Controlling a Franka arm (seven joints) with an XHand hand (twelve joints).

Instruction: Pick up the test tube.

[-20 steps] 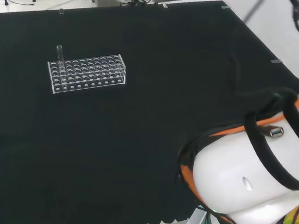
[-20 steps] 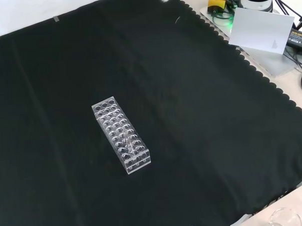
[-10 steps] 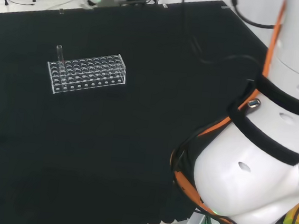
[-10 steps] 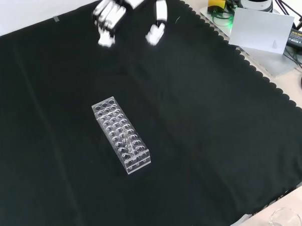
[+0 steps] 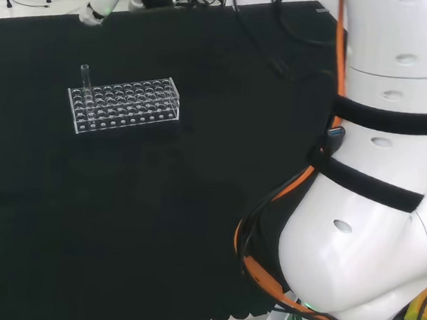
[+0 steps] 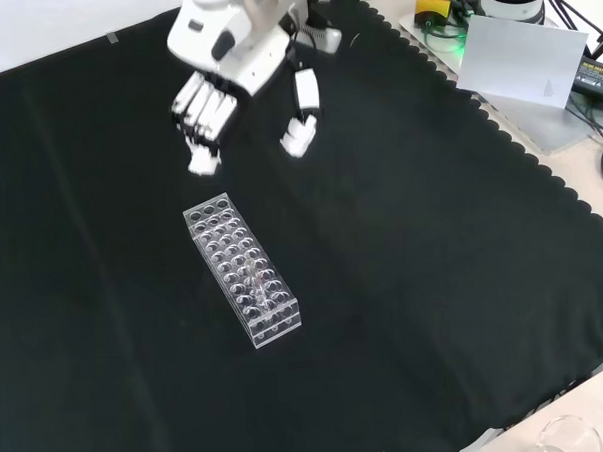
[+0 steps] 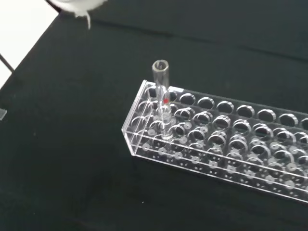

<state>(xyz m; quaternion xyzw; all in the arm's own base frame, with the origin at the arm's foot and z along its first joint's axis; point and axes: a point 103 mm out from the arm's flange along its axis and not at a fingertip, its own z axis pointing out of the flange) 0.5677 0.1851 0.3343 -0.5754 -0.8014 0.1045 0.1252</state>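
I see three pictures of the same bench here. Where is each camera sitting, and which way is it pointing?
Head view: behind and above the arm's base, looking over the big white arm links at the black cloth; the hand reaches in at the far edge.
Front view: opposite the arm, looking down on the cloth; the hand enters from the top, fingers straight.
Wrist view: on the wrist, looking past the palm, close to the test tube standing in the rack.
All three share the rack; head and wrist views both show the tube at its end.
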